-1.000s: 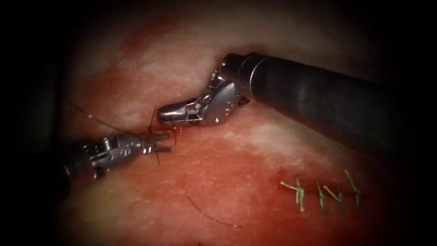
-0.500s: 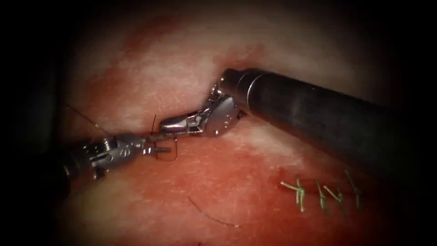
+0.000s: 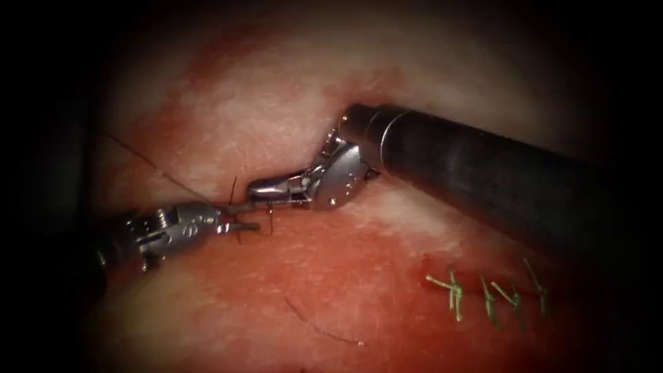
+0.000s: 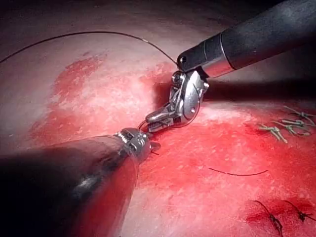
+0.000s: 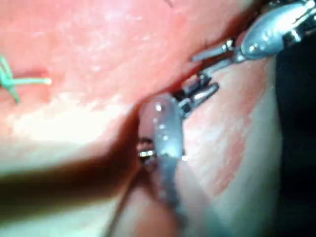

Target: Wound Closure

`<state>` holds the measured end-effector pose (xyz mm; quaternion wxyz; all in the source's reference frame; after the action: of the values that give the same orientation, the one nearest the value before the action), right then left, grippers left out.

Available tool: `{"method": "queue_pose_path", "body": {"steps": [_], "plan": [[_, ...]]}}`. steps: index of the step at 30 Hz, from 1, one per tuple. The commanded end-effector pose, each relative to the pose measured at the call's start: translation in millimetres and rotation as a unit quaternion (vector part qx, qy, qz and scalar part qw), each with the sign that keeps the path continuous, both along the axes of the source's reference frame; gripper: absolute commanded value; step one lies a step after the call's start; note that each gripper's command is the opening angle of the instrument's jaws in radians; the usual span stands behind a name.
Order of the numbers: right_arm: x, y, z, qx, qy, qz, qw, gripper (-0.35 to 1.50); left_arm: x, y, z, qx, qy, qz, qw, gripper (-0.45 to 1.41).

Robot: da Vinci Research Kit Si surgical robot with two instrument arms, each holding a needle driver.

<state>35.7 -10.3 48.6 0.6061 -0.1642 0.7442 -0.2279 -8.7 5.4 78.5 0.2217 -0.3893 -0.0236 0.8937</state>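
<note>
R tool [image 3: 254, 190] has dropped toward 6 o'clock vs 1 s ago, so its tip now sits just above L tool [image 3: 250, 215]. The gap between them is nearly gone, and L has barely shifted. Needle [image 3: 235, 185] showed a rounded loop under the jaws before; now it reads as two short upright strokes, so it prob. turned edge-on. R jaws are closed, apparently on the needle near one end, with the short stroke hanging at 6 o'clock right below them. L jaws stand apart, gripping nothing, and the needle's other limb crosses between them; the R wrist view shows L tool [image 5: 197, 66] with both prongs spread too. The needle sits approx 9 o'clock from the endoscope view's centre. It looks clear of the tissue [image 3: 359, 269], but I can't rule out contact at its low end. Thread [image 3: 148, 162] trails off toward 10 o'clock. Finished stitches [image 3: 487, 293] are at 4 o'clock, well apart, and a loose thread scrap [image 3: 324, 333] lies at 6 o'clock. Can't make out the cut's open line near the tools, so no side call.

Handling, my read: the needle is light, stiff and slick, and its curve wants to roll in the jaws. Take it on the body, off the point and off the thread end. The thread is fine and limp and crushes easily. The tissue is soft and wet with red fluid, so expect low friction.
</note>
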Motion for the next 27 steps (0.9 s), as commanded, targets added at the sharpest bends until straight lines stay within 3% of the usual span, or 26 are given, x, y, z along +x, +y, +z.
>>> {"method": "queue_pose_path", "body": {"steps": [1,14,27], "plan": [[0.8,0.2,0.6,0.004,0.001,-0.003,1.000,-0.35,-0.5,0.0,0.7,0.000,-0.001,0.001,1.000,-0.01],[1.7,-2.6,2.7,0.034,0.001,-0.021,0.999,-0.35,-0.5,0.0,0.6,0.000,-0.001,0.001,1.000,-0.01],[1.9,-1.7,3.6,0.065,-0.026,-0.016,0.997,-0.35,-0.4,0.0,0.6,0.000,-0.001,0.001,1.000,-0.01]]}}
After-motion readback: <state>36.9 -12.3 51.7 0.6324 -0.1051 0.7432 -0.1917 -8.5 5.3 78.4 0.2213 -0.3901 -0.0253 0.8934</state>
